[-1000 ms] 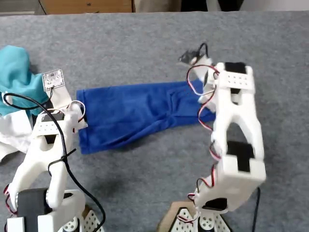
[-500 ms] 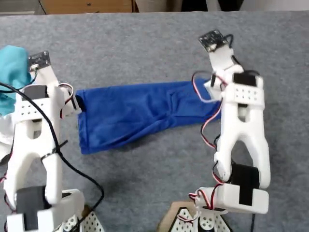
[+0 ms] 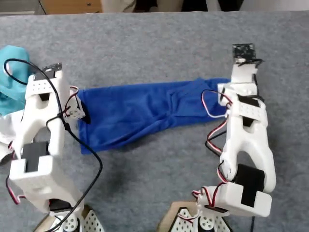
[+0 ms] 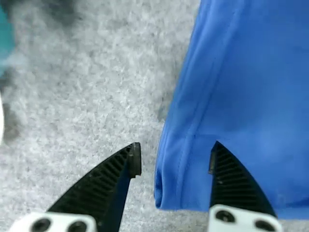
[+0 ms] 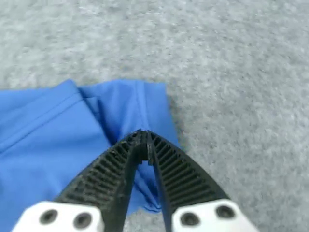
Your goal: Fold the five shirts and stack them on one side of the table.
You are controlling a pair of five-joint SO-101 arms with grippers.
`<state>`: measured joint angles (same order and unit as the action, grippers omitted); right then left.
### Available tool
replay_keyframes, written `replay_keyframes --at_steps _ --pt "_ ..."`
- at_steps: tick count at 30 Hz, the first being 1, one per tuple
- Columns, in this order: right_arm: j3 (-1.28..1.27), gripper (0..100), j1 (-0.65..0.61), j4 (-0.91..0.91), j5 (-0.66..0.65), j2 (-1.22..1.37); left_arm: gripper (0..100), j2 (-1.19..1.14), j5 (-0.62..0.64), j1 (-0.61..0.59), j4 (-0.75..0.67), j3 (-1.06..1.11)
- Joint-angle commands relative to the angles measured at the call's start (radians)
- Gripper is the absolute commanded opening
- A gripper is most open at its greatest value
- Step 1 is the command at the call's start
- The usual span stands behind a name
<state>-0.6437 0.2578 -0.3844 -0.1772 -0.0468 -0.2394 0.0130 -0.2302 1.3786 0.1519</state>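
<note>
Step in hand: gripping both ends of the blue shirt (image 3: 135,113) on the surface (image 3: 145,48) for a fold. Left claw (image 4: 175,157): wide open, empty, shirt edge between its jaws. Right claw (image 5: 145,139): fully closed over the opposite end; grip on cloth unconfirmed. Next move likely: close left claw on the edge.

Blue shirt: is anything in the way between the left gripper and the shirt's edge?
Nothing visible is in the way. The open left gripper already has one finger on each side of the blue shirt's folded edge.
</note>
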Motion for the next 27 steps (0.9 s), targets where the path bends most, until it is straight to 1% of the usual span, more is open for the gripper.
replay_keyframes --at_steps 1,7,11,14,18,20,25,27 --pt "-0.018 0.5 0.027 0.064 0.012 -0.048 23 -0.05 -0.006 -0.002 0.008 -0.094" --pt "-0.018 0.5 0.022 0.077 0.011 -0.05 22 -0.17 -0.008 0.0 0.009 -0.173" --pt "-0.018 0.5 0.022 0.077 0.011 -0.05 18 -0.225 -0.008 0.0 0.008 -0.189" --pt "-0.018 0.5 0.022 0.077 0.011 -0.05 14 -0.262 -0.008 0.0 -0.025 -0.18" --pt "-0.018 0.5 0.022 0.078 0.011 -0.05 6 -0.302 -0.008 0.003 -0.034 -0.19" --pt "-0.016 0.5 0.022 0.078 0.011 -0.05 2 -0.308 -0.008 0.02 -0.032 -0.198" --pt "-0.016 0.5 0.027 0.08 0.011 -0.058 2 -0.302 -0.008 0.081 -0.028 -0.219" --pt "-0.012 0.5 0.042 0.097 0.015 -0.059 2 -0.295 -0.005 0.121 0.021 -0.275"
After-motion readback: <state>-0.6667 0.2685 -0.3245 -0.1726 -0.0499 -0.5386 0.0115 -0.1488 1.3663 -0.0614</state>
